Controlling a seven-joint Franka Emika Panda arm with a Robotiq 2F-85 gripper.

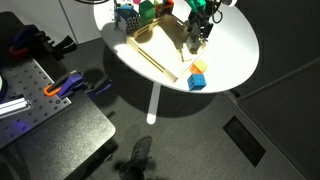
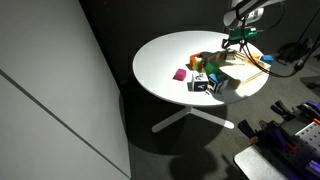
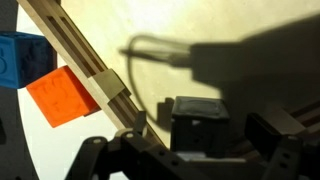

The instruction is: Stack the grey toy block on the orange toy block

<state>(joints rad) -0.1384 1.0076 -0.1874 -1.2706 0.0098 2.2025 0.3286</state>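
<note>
In the wrist view the grey toy block (image 3: 197, 122) stands on the pale wooden board, dark with shadow, between my gripper's (image 3: 200, 140) fingers. The fingers are open, and a gap shows beside the right finger. The orange toy block (image 3: 62, 95) lies to the left, beyond a wooden rail (image 3: 90, 70), with a blue cube (image 3: 18, 60) next to it. In an exterior view the gripper (image 1: 197, 38) is low over the board, and the orange block (image 1: 196, 68) and blue cube (image 1: 196, 82) sit near the table's edge. There the grey block shows just below the gripper's fingers.
A wooden frame tray (image 1: 150, 48) lies across the round white table (image 1: 235, 45). A cluster of coloured blocks (image 1: 135, 12) stands at the table's far side; it also shows in an exterior view (image 2: 205, 75). The gripper (image 2: 238, 42) hangs over the table's far part.
</note>
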